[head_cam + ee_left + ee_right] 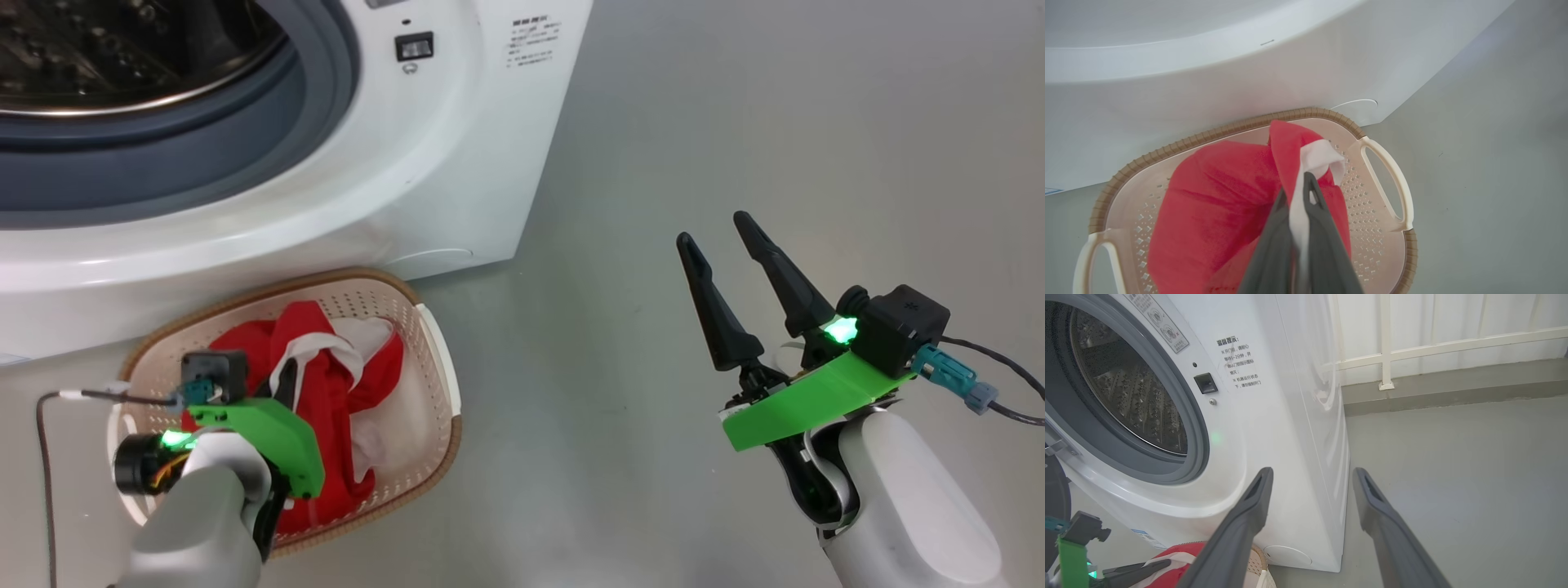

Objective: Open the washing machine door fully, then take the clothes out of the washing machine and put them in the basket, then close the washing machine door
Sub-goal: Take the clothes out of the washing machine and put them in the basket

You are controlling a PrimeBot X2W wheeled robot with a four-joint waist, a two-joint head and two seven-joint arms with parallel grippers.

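The red clothes (326,408) with white trim lie bunched in the cream basket (437,367), which stands on the floor against the washing machine (457,163). My left gripper (1296,188) hangs over the basket, shut on a raised fold of the clothes (1216,204), with a white strip pinched between its fingers. The machine's steel drum (1126,388) stands open and looks empty inside the grey rubber ring (1196,428). A dark curved sliver at the left edge of the right wrist view looks like the door's black rim (1055,510). My right gripper (713,228) is open above bare floor, right of the machine.
Grey floor (775,122) stretches to the right of the machine and the basket (1388,179). A white wall with a rail and a low step (1453,388) runs behind. Cables trail from both wrists. The basket rim nearly touches the machine's lower front.
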